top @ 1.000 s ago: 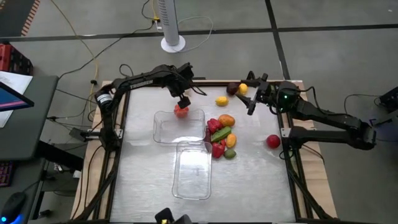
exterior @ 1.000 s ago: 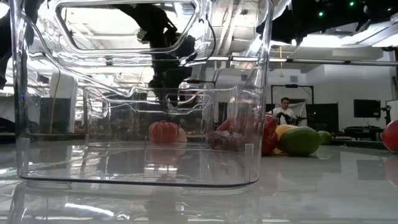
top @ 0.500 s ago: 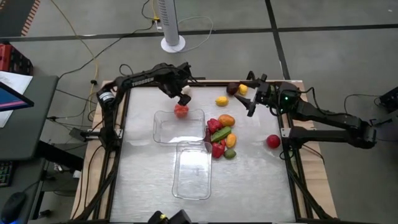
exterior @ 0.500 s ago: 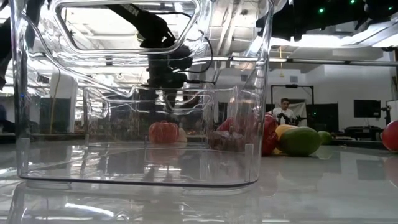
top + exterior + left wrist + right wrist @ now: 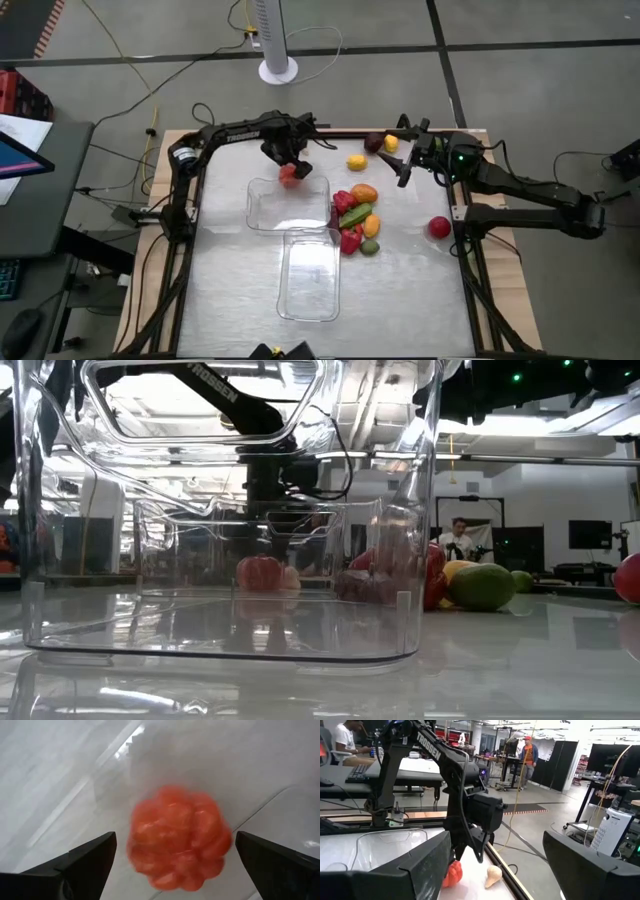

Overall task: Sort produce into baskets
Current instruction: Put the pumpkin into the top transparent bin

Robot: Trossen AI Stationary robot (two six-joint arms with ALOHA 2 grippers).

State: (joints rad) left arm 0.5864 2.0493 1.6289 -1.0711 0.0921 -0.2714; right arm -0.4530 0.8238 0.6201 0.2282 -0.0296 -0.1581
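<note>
Left gripper (image 5: 291, 163), fingers spread, hangs over the red tomato (image 5: 289, 175) lying just behind the far basket (image 5: 260, 205). Right gripper (image 5: 405, 150) waits open beside a yellow piece (image 5: 356, 162). Next: close the left gripper on this tomato.

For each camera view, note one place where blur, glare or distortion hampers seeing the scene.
Left wrist view: the red ridged produce piece between the open left gripper fingers is soft-edged, blurred. Low view: the near clear basket fills the picture, and its walls bend and mirror what lies behind. High view: the white table shows pale sheen. Right wrist view: the right gripper fingers loom dark, unfocused.
</note>
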